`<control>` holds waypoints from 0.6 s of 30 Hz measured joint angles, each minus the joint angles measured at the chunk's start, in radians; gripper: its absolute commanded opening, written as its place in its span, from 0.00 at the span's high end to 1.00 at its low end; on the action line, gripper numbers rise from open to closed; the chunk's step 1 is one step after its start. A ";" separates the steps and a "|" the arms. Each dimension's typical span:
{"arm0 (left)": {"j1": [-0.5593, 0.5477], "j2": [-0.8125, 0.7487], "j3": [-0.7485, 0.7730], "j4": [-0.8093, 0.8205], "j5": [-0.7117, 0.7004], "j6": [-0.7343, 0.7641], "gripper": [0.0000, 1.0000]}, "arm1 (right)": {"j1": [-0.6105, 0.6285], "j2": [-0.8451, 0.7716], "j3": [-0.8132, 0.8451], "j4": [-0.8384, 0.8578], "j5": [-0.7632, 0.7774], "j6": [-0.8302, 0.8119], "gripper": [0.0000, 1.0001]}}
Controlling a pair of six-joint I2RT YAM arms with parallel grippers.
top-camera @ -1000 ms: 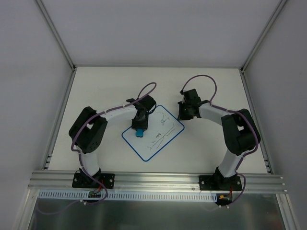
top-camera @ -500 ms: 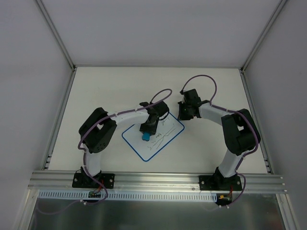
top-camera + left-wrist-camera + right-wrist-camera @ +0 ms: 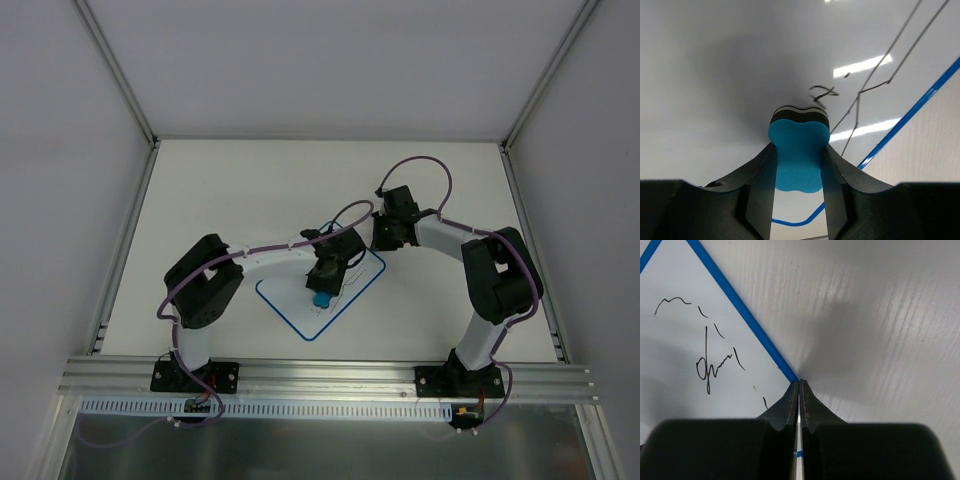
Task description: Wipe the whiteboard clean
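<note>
The whiteboard [image 3: 290, 305] lies tilted on the table between the arms, white with a thin blue border. Dark scribbles [image 3: 824, 93] and long thin lines remain on it, also in the right wrist view [image 3: 710, 367]. My left gripper [image 3: 323, 290] is shut on the blue eraser [image 3: 798, 155], whose dark felt face presses on the board [image 3: 715, 75]. My right gripper [image 3: 799, 384] is shut with nothing between its jaws, its tips pressing down on the board's blue far-right edge [image 3: 740, 305]; it also shows in the top view [image 3: 386, 240].
The white tabletop [image 3: 250, 180] is ringed by an aluminium frame with white walls. A metal rail [image 3: 330, 375] runs along the near edge at the arm bases. Purple cables loop over both arms.
My left gripper has swept the eraser rightward and toward the near side across the board. The right gripper has stayed on the board's edge.
</note>
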 measured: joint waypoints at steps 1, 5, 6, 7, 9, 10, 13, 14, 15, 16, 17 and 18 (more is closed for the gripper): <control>0.009 -0.019 -0.025 0.018 0.007 -0.010 1.00 | 0.000 0.000 0.000 0.000 0.000 0.000 1.00; 0.055 -0.101 -0.135 0.050 0.019 -0.042 1.00 | 0.001 0.000 0.000 0.000 -0.002 0.000 1.00; 0.066 -0.123 -0.161 0.053 0.019 -0.049 1.00 | 0.002 0.000 0.000 0.000 -0.002 0.000 1.00; 0.077 -0.144 -0.184 0.052 0.019 -0.052 1.00 | 0.002 0.000 0.000 0.000 -0.002 0.000 1.00; 0.094 -0.172 -0.219 0.045 0.018 -0.056 1.00 | 0.002 0.000 0.000 0.000 -0.002 0.000 1.00; 0.100 -0.183 -0.230 0.043 0.018 -0.056 1.00 | 0.002 0.000 0.000 0.000 -0.002 0.000 1.00; 0.104 -0.189 -0.235 0.032 0.017 -0.055 1.00 | 0.002 0.000 0.000 0.000 -0.002 0.000 1.00; 0.104 -0.188 -0.230 0.027 0.017 -0.055 1.00 | 0.002 0.000 0.000 0.000 -0.002 0.000 1.00; 0.104 -0.182 -0.222 0.021 0.016 -0.055 1.00 | 0.003 0.000 0.000 0.000 -0.002 0.000 1.00; 0.104 -0.172 -0.212 0.013 0.016 -0.054 0.99 | 0.003 0.000 0.000 0.000 -0.002 0.000 0.96; 0.104 -0.162 -0.200 0.003 0.016 -0.052 0.95 | 0.003 0.000 0.000 0.000 -0.002 0.000 0.94; 0.105 -0.151 -0.183 -0.012 0.015 -0.051 0.93 | 0.003 0.000 0.000 0.000 -0.002 0.000 0.92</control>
